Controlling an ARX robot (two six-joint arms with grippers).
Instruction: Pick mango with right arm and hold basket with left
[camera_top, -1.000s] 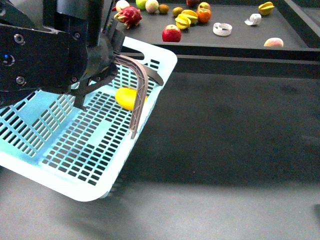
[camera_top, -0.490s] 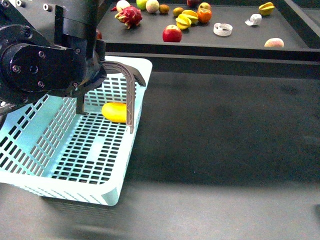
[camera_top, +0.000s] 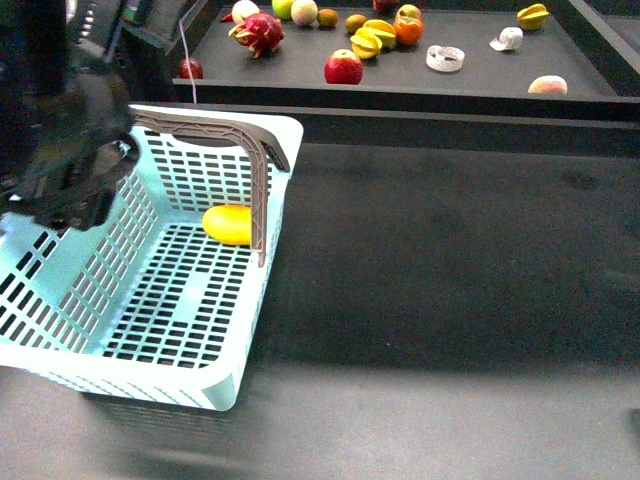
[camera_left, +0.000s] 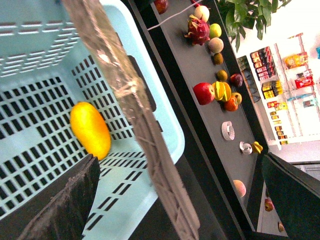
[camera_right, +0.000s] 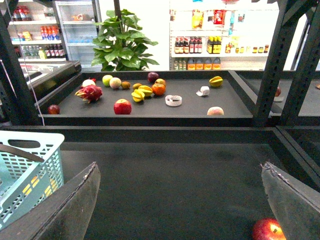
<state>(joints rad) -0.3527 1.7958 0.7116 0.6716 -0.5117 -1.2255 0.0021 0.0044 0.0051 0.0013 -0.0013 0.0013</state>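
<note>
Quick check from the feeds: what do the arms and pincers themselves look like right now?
The left arm is a bulky, matte-black housing, blurred in the front view. Both wrist views show dark charcoal pincer fingers with pale, scuffed edges; the right pincer has the same broad, flat fingers. No markings readable. A thin cable hangs behind the left arm.

Dark matte counter (camera_top: 450, 260) in front, with a raised black shelf (camera_right: 150, 107) behind on dark metal posts. Beyond, a leafy green plant (camera_right: 122, 42), stocked shop shelves (camera_right: 210, 47), a glass-door fridge (camera_right: 77, 25); bright white light.
</note>
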